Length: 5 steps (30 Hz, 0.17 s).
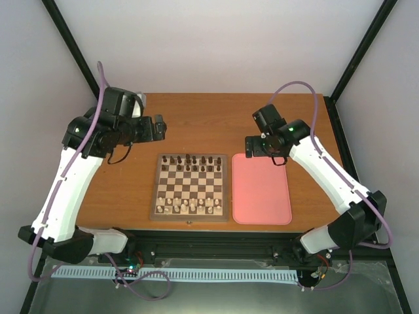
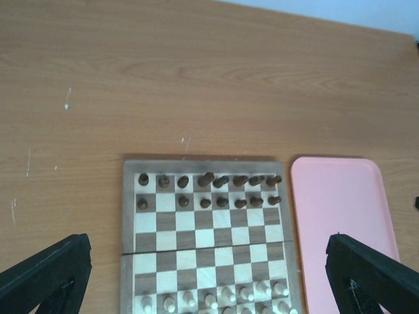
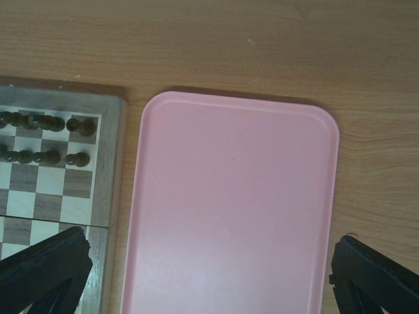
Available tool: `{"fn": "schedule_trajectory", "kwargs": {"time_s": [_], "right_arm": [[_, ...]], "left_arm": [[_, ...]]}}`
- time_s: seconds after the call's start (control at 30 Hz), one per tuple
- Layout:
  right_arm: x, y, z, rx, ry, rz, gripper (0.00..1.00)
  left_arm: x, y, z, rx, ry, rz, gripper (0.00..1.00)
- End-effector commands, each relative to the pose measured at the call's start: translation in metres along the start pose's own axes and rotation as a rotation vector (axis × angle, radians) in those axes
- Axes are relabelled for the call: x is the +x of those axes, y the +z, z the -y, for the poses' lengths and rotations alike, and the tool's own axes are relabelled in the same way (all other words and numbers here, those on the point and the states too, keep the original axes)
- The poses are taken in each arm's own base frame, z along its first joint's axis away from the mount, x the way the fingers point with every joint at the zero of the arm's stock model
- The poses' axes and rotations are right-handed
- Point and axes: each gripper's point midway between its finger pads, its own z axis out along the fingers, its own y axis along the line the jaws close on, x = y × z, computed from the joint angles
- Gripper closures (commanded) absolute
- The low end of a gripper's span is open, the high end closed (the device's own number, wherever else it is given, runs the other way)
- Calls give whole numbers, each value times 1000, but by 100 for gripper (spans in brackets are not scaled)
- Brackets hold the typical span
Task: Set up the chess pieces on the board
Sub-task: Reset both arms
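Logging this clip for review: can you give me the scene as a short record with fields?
board: centre of table
chess pieces: cream, on the two near rows
dark chessmen: on the two far rows
pink tray: right of board, nothing on it
left gripper: open, raised, holding nothing
right gripper: open, near tray's far edge, holding nothing
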Motion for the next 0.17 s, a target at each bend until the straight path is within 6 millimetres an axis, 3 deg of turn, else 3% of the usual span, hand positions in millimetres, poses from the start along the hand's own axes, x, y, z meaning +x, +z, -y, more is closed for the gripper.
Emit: {"fn": "schedule_trajectory", "kwargs": {"time_s": [0.0,0.13], "right_arm": [[-22,-20,8,7,2,101,0],[-25,-24,7,-9,-1,119,0]], "left_arm": [[13,4,-6,14,7,-46,0],[13,6,-5,15,2,-45,0]]}}
